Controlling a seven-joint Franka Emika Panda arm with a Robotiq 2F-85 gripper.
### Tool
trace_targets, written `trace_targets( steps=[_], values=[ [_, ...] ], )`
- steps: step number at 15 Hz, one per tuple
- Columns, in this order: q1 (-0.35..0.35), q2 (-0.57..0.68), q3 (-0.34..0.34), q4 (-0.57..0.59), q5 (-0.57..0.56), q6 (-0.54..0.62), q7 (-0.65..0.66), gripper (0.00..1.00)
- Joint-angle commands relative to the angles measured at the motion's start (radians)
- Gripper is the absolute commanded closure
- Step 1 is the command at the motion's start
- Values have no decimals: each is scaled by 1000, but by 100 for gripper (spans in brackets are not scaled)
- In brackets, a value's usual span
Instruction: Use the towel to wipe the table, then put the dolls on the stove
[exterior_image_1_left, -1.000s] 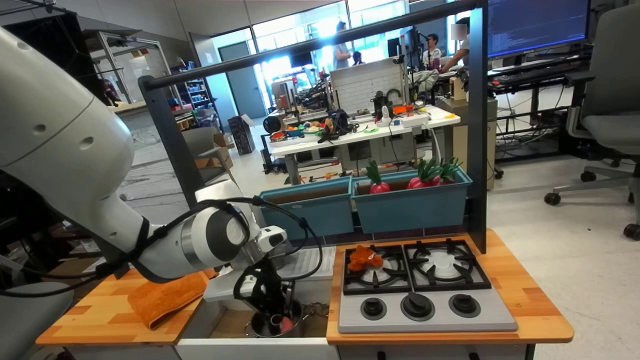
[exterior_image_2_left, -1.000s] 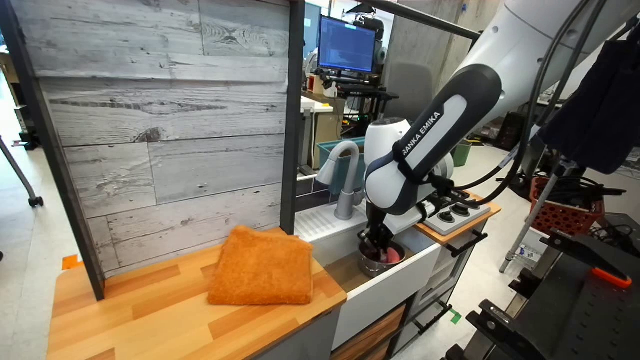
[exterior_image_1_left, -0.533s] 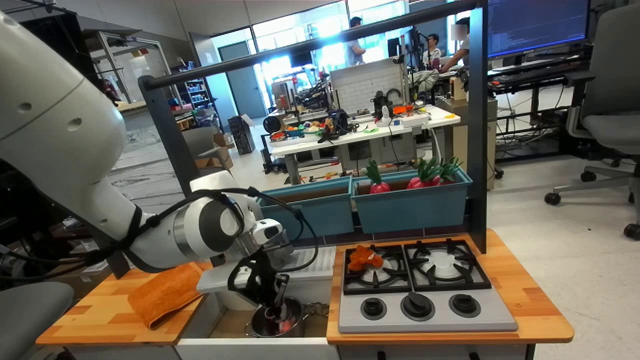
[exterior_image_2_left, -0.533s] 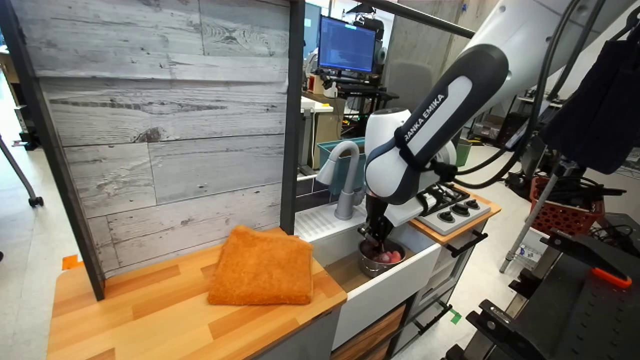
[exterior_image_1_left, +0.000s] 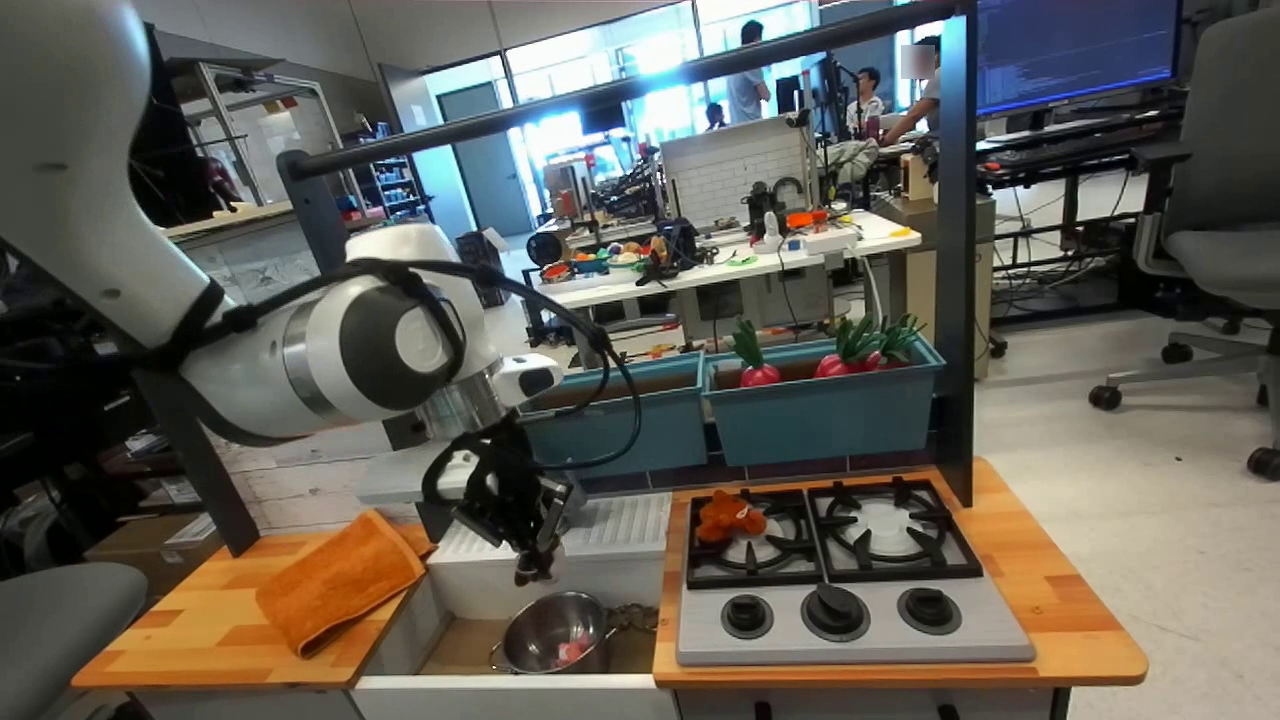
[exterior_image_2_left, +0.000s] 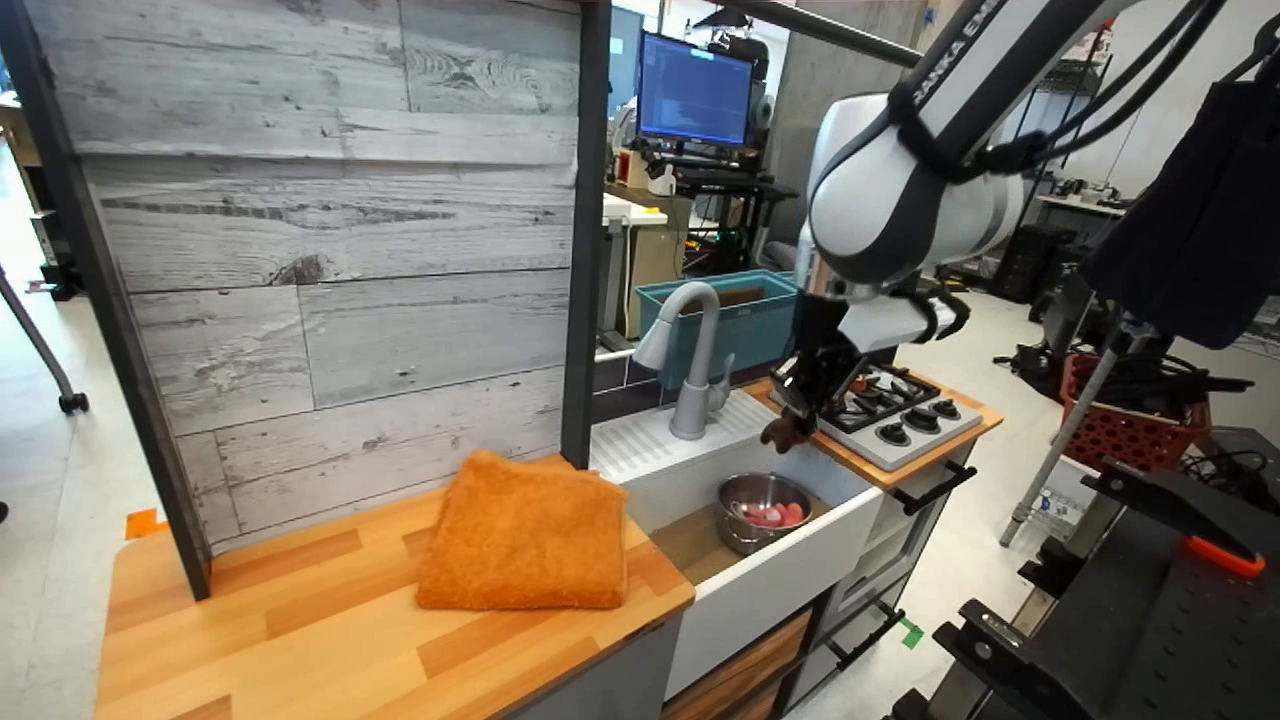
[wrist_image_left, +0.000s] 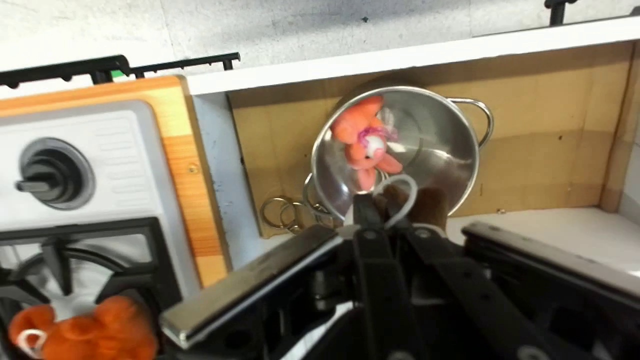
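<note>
Gripper (wrist_image_left: 384, 209): jaws narrow, holding a brown doll (exterior_image_2_left: 785, 431), which hangs below them in both exterior views. White loop (wrist_image_left: 412, 193): at the jaws. Pot (wrist_image_left: 440, 145): beyond the jaws in the wrist view, pink doll (wrist_image_left: 359, 145) inside. Stove (wrist_image_left: 120, 167): left of the jaws there, orange doll (wrist_image_left: 102, 330) on it. Risk: if the hold is mostly on the loop, the brown doll may swing or slip free short of the stove; a low carry could bump the orange doll. Bearing: brown doll points downward, long axis too hidden to call; pink doll, ears towards the jaws, long axis running to the pot's far wall.
</note>
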Motion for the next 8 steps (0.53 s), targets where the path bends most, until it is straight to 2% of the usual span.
trace_targets(
  steps=[1, 4, 8],
  values=[
    [-119, -180, 24, -149, 90, -14, -12, 99],
    [-231, -230, 5, -140, 165, -5, -26, 99],
    [-316, -199, -14, -50, 255, -11, 45, 99]
  ],
)
